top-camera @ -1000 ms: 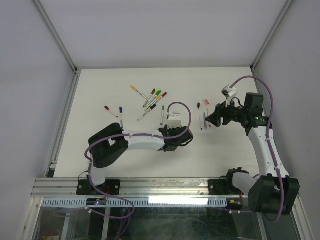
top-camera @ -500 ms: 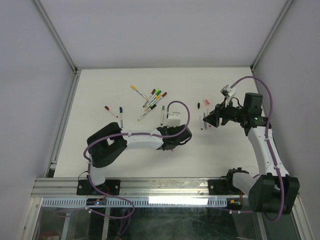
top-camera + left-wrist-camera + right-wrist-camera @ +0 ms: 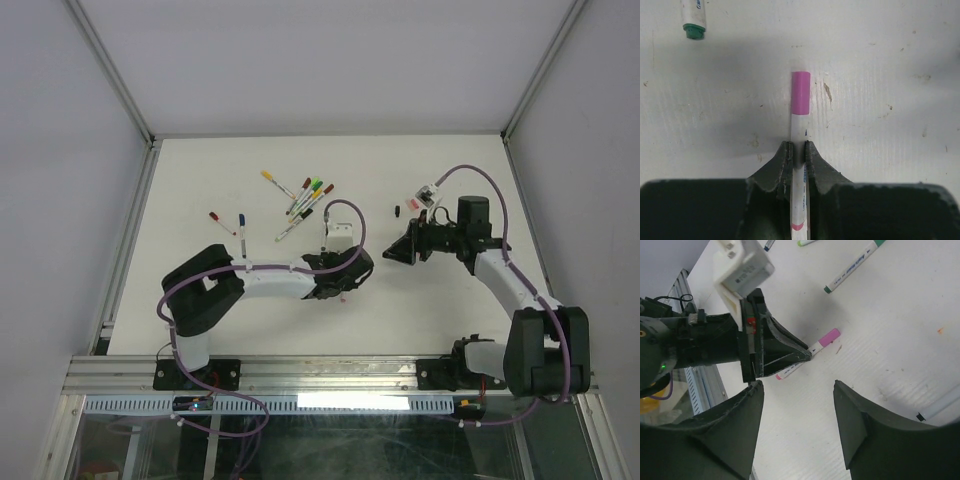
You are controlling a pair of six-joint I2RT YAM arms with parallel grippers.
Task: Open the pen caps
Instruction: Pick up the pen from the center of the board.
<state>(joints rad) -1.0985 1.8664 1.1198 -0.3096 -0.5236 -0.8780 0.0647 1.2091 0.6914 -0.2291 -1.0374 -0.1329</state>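
My left gripper (image 3: 797, 148) is shut on the white barrel of a pen, whose pink cap (image 3: 800, 92) sticks out in front of the fingertips just above the table. In the right wrist view the left gripper (image 3: 802, 354) points right, with the pink cap (image 3: 829, 337) past its tip. My right gripper (image 3: 798, 385) is open and empty, facing the left gripper (image 3: 350, 270) from a short way off. In the top view the right gripper (image 3: 402, 250) is to the right of the left one. Several capped pens (image 3: 305, 200) lie clustered farther back.
Two pens (image 3: 230, 222) lie at the left. A black cap (image 3: 397, 210) and a small pink piece (image 3: 415, 203) lie behind the right gripper. A green-ended pen (image 3: 693, 17) lies near the left gripper, and a pen with a black tip (image 3: 940, 405) lies beside the right gripper.
My right gripper has swung left, toward the left gripper. My left gripper has stayed in place with the pink pen in it.
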